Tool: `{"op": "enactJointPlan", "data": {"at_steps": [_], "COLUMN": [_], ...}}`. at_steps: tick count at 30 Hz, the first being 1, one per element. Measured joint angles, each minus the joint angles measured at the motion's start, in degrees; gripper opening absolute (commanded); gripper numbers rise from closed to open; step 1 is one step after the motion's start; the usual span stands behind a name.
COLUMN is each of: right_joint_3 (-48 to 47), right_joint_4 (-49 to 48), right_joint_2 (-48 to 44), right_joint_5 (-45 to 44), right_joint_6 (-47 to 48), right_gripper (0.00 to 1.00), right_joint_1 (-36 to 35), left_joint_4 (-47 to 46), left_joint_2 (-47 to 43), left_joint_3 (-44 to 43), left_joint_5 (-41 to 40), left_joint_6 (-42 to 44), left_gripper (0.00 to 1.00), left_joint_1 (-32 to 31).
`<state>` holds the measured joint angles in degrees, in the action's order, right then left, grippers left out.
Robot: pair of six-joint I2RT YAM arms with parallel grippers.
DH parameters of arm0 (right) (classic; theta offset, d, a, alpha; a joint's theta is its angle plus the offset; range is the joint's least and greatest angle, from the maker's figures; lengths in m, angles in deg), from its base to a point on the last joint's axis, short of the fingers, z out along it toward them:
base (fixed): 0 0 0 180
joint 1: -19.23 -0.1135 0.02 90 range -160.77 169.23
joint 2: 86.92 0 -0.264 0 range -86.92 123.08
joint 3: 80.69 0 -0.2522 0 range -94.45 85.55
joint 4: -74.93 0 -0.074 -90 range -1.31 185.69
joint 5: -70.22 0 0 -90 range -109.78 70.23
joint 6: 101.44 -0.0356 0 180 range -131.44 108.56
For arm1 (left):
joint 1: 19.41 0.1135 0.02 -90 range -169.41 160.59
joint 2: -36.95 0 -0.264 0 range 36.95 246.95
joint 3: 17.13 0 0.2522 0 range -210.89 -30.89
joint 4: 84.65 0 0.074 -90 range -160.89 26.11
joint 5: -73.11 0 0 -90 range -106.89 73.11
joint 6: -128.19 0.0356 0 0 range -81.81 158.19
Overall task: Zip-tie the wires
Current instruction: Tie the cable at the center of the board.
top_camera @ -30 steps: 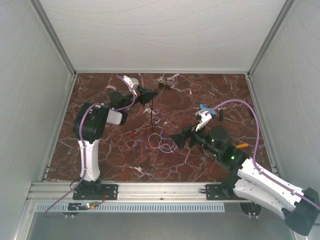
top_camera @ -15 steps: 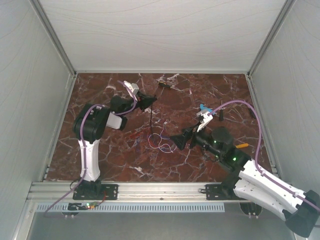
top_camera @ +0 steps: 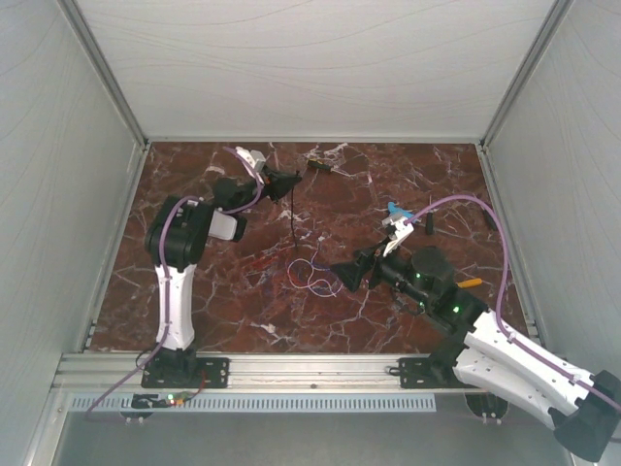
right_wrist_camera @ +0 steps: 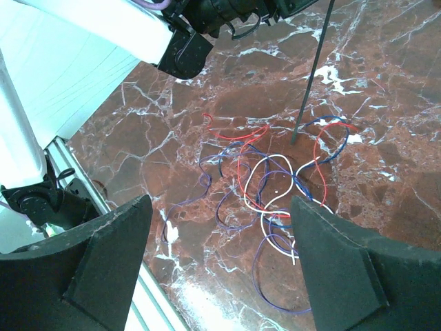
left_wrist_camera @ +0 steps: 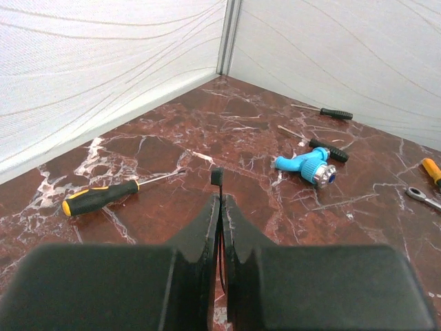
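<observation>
Two robot arms stand on the metal rail at the edge of the one red marble worktop: the left arm and the right arm. There is a single tangle of wires in three colours, red, white and purple-blue; how many separate strands it holds cannot be told. One black zip tie. Three screwdrivers: one yellow-and-black screwdriver, one far black screwdriver and one near black screwdriver. One blue tool, one small metal wrench, and one orange-handled tool, cut off at the frame edge.
</observation>
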<state>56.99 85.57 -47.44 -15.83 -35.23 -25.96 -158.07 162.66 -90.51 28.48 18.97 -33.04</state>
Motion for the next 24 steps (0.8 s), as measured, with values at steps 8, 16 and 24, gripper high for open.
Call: {"op": "enactJointPlan", "data": {"at_steps": [8, 16, 24], "right_joint_3": [0.0, 0.5, 2.0], "right_joint_4": [0.3, 0.3, 1.2], "right_joint_2": [-0.2, -0.9, -4.0], "right_joint_5": [0.0, 0.4, 0.8], "right_joint_6": [0.1, -0.1, -1.2], "right_gripper": [0.78, 0.78, 0.78], "right_joint_1": [0.0, 0.0, 0.0], "left_joint_4": [-0.2, -0.2, -0.2], "left_joint_2": [0.5, -1.9, -3.5], "left_joint_3": [1.8, 10.3, 17.5], "left_joint_5": [0.0, -1.3, -4.3], "left_joint_6": [0.2, 2.2, 2.4], "left_gripper": [0.00, 0.00, 0.00], "left_joint_1": [-0.5, -4.2, -7.0]}}
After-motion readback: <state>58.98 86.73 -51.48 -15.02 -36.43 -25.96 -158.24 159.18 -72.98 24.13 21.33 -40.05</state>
